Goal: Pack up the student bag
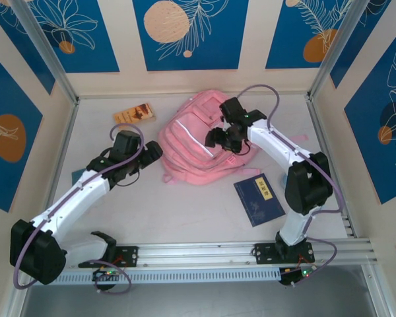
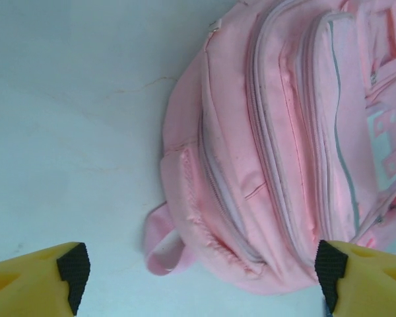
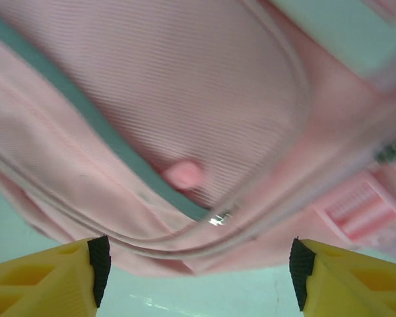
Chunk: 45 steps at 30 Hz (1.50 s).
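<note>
From the top camera, you have the student bag point(image 1: 198, 148) lying flat near the middle of the worktop point(image 1: 185, 211), front pockets and pale strip facing up. Your left tool point(image 1: 148, 153) sits just beside the bag's left edge; you cannot tell from here whether it touches. Your right tool point(image 1: 221, 139) is over the bag's front, toward its right side. A blue book point(image 1: 261, 199) lies on the worktop near the bag's lower right corner, apart from it. A brown booklet point(image 1: 134, 113) lies well off to the bag's upper left.

In the left wrist view, your left tool point(image 2: 201, 271) is released: its 2 yellow fingers with black pads point(image 2: 73, 266) stand wide apart at the bottom corners, gripping nothing. The student bag point(image 2: 284, 152) fills the right half, its zip lines running up the frame. A pink strap loop point(image 2: 162, 241) sticks out from its lower left onto the bare worktop point(image 2: 72, 132). The right-hand pad overlaps the bag's lower edge; contact cannot be judged.

In the right wrist view, your right tool point(image 3: 200, 269) is released too, fingers spread wide with nothing between them. The student bag point(image 3: 185, 99) lies close under it, blurred. You can make out a curved front pocket with grey piping, a small metal zip pull point(image 3: 221, 216) on the seam and a strip of worktop point(image 3: 185, 297) below the bag's edge.
</note>
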Available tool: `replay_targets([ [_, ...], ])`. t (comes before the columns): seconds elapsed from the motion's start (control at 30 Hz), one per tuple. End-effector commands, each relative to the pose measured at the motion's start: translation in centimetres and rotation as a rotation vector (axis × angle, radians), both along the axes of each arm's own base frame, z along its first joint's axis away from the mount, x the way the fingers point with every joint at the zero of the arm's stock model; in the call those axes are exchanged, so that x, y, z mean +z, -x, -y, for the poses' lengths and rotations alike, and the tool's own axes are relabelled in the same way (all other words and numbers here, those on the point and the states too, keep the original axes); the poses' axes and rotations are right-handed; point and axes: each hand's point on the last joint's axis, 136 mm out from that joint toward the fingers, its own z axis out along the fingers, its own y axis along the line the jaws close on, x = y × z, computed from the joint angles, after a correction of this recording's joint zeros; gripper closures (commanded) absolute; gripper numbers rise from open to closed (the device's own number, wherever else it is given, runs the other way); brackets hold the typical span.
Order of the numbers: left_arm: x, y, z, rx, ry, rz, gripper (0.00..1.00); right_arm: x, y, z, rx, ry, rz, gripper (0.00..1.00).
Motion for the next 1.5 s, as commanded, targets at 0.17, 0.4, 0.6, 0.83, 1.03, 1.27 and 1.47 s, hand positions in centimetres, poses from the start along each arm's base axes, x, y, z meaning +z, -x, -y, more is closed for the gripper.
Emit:
replay_targets([
  [0.17,0.0,0.2,-0.4,-0.078,-0.092,-0.021,0.01,-4.7,0.0,0.7,-0.234,-0.141,-0.147,0.25],
  [0.4,-0.5,0.2,0.8,-0.134,-0.065,-0.04,0.0,-5.9,-5.4,1.6,-0.206,-0.094,-0.072,0.3],
  [0.6,-0.5,0.4,1.6,-0.178,-0.039,-0.045,0.0,-5.1,-9.3,2.3,-0.139,-0.064,-0.004,0.3],
  [0.83,-1.1,0.7,2.0,-0.21,-0.038,-0.075,0.0,-0.4,-5.5,5.6,-0.125,0.022,0.098,0.09],
  [1.03,-1.5,0.7,2.5,-0.223,-0.022,-0.085,0.0,-2.2,3.3,9.6,-0.156,0.138,-0.007,0.01],
  [1.27,-1.8,0.9,2.8,-0.222,-0.005,-0.096,0.0,-7.1,10.6,12.6,-0.23,0.211,-0.157,0.0],
  [1.47,-2.1,1.1,3.3,-0.231,0.014,-0.104,0.0,-10.1,13.4,11.6,-0.325,0.138,-0.285,0.03],
])
